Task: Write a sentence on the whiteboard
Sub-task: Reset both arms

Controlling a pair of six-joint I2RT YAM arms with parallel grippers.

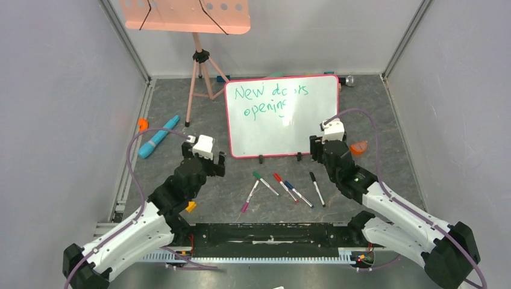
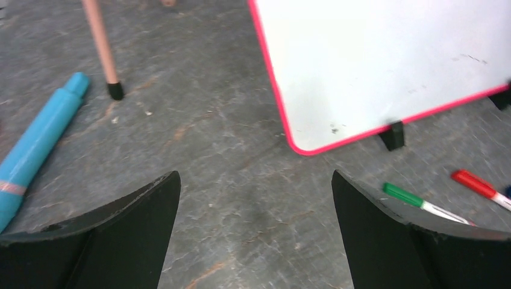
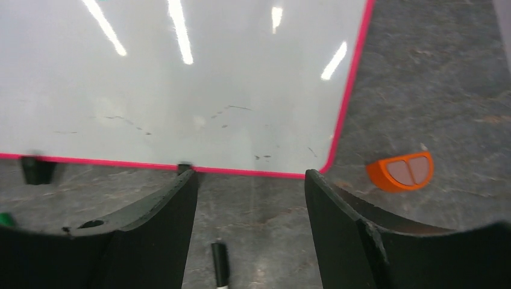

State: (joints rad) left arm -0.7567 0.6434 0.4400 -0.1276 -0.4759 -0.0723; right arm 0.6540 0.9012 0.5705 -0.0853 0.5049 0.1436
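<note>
I see the large glossy whiteboard [image 1: 281,120] with its thin pink-red frame standing on two small black feet in the middle of the grey table [image 1: 398,120], leaning back a little. The green handwritten sentence [image 1: 271,99] sits in its upper left in two lines, reading roughly "New doors opening", though the last letter is hard to make out.

My left gripper [image 1: 208,158] hangs just off the board's lower left corner with its black fingers spread wide and nothing between them. On its wrist view the gripper [image 2: 256,198] looks down on bare table, with a light-blue plastic tube [image 2: 36,144] to one side and a green-capped marker [image 2: 422,201] and a red-capped marker [image 2: 482,186] to the other.

My right gripper [image 1: 325,150] is at the board's lower right corner, jaws apart and empty. A black marker [image 3: 220,265] lies on the table below the gap, and an orange half-round piece [image 3: 402,171] rests just beside the board's corner.
</note>
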